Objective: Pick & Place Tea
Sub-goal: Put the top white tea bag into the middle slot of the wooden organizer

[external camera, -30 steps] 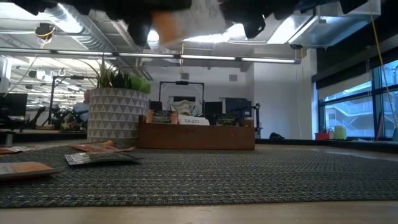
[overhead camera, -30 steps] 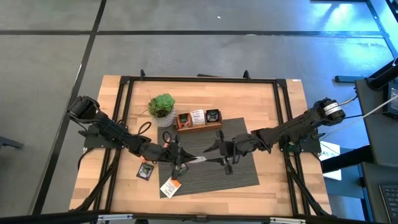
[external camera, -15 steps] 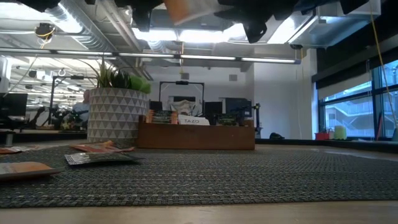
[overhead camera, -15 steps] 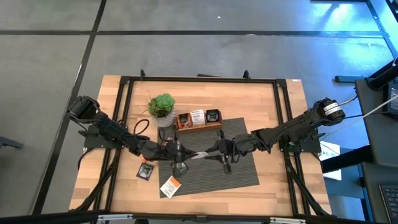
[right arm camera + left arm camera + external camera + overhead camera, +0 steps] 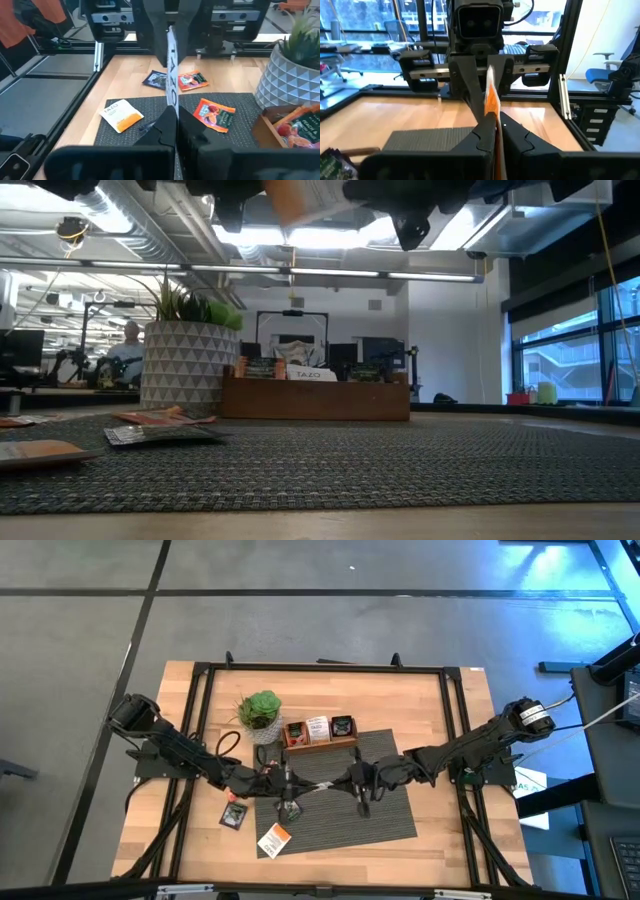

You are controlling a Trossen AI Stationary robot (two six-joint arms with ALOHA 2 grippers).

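- Both dark two-finger hands met over the middle of the dark woven mat (image 5: 390, 820), above the wooden surface (image 5: 460, 720).
- Left hand (image 5: 292, 787): fingers together, clamped on one end of a flat white-and-orange tea sachet (image 5: 318, 786).
- Right hand (image 5: 347, 783): fingers together, clamped on the opposite end of the same sachet. Two-hand hold; looked like a mid-air handover.
- Sachet held clear of the mat, edge-on between the hands; long axis ran along the line from one hand to the other, its faces upright.
- Neither hand was nearer: each touched the sachet. Judgement: one must let go before the other can carry it.
- Loose sachets lay flat on the mat's left side, one orange-and-white (image 5: 120, 115), one red (image 5: 215, 114).
- Farther back: brown wooden three-compartment tray (image 5: 320, 743), already holding sachets, just beyond the mat's far edge; the likely target lay away from the hands, toward the rear.
- Green potted plant (image 5: 259, 712) stood just beside the tray's left end.
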